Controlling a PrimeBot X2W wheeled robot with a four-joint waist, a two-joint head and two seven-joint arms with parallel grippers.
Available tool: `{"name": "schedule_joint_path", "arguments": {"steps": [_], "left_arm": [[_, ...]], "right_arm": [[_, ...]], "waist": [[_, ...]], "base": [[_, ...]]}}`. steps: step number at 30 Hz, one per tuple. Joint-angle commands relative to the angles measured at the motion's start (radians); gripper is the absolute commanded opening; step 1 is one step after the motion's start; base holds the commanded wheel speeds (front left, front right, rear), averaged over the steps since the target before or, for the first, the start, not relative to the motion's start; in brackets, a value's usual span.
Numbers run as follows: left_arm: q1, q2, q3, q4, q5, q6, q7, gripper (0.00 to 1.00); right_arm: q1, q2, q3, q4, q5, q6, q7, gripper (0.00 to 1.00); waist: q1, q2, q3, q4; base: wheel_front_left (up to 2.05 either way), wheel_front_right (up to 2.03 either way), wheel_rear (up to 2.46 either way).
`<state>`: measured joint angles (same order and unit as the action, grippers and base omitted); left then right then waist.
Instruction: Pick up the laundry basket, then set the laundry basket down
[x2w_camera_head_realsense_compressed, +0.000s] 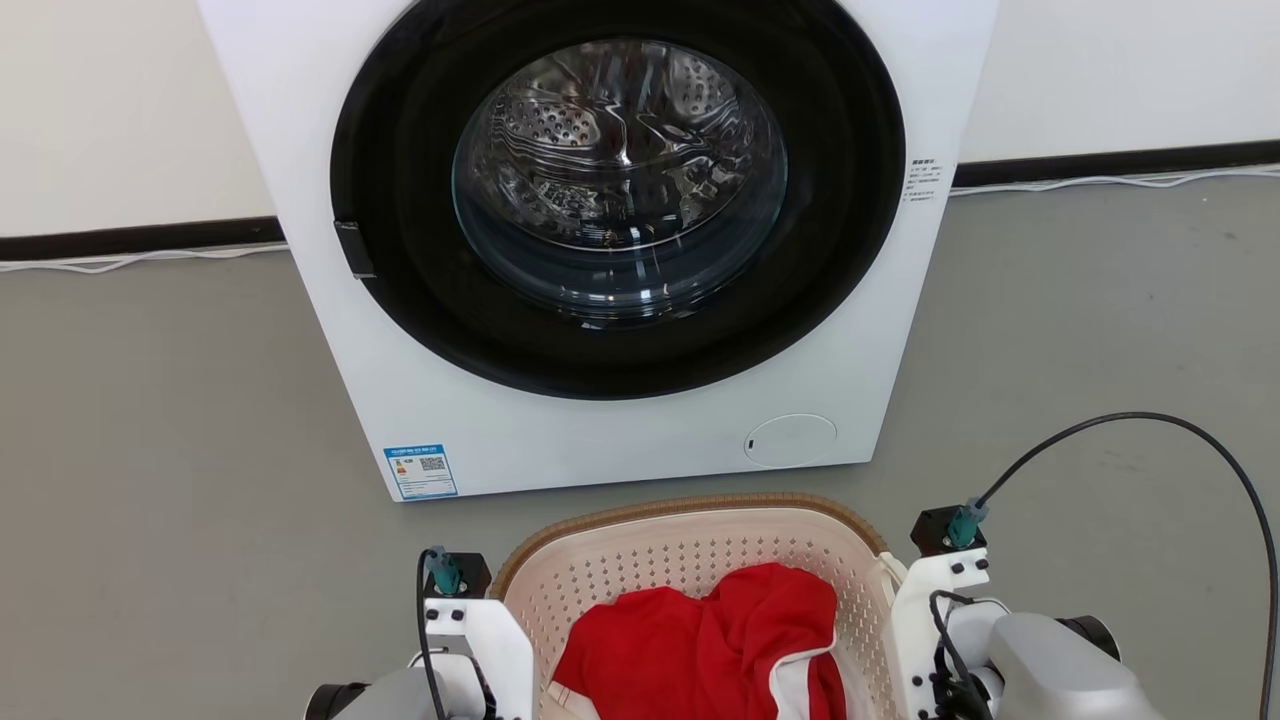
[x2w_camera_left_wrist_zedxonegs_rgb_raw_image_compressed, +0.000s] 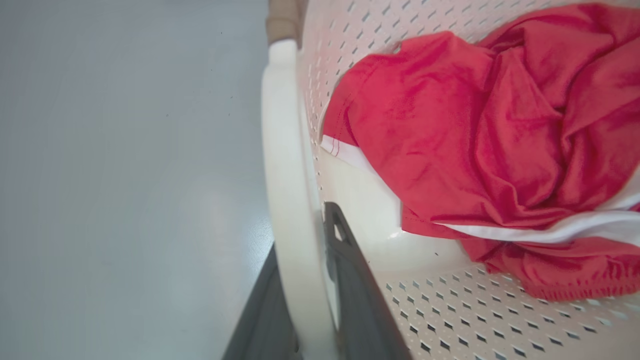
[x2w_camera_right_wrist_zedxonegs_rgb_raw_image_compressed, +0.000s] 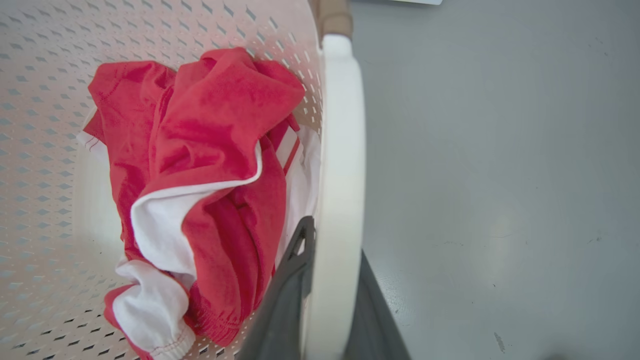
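Laundry basket (x2w_camera_head_realsense_compressed: 690, 560), cream-white perforated plastic, is grasped: left gripper (x2w_camera_left_wrist_zedxonegs_rgb_raw_image_compressed: 302, 230) and right gripper (x2w_camera_right_wrist_zedxonegs_rgb_raw_image_compressed: 334, 240) each pinch a white loop handle (x2w_camera_left_wrist_zedxonegs_rgb_raw_image_compressed: 287, 150) between nearly closed jaws. Lift unconfirmed; set-down remains.

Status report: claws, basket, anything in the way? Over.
Both shut: left claw on left handle, right claw on right handle. Load: red cloth in basket; washer ahead. No obstruction seen.

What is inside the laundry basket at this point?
A crumpled red garment with white trim lies in the laundry basket, with perforated wall showing around it. The cloth covers part of the basket's bottom, so anything beneath it cannot be seen.
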<state>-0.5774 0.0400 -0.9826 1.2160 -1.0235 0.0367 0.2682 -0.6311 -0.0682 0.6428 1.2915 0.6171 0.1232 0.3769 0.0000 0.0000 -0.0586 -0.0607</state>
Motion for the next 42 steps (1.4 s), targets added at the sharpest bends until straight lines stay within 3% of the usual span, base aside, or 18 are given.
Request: {"name": "schedule_joint_path", "arguments": {"steps": [1, 42], "left_arm": [[-0.031, 0.010, 0.012, -0.016, -0.010, 0.001, -0.012, 0.00], [-0.072, 0.010, -0.081, 0.029, -0.088, -0.001, -0.045, 0.00]], "right_arm": [[-0.015, 0.018, 0.019, -0.019, 0.002, 0.008, -0.019, 0.00], [-0.018, 0.018, 0.070, -0.012, 0.058, 0.008, -0.025, 0.00]], "waist": [[0.0000, 0.0000, 0.000, -0.001], [0.0000, 0.0000, 0.029, -0.014]], "base": [[0.00, 0.00, 0.00], [0.00, 0.00, 0.00]]}}
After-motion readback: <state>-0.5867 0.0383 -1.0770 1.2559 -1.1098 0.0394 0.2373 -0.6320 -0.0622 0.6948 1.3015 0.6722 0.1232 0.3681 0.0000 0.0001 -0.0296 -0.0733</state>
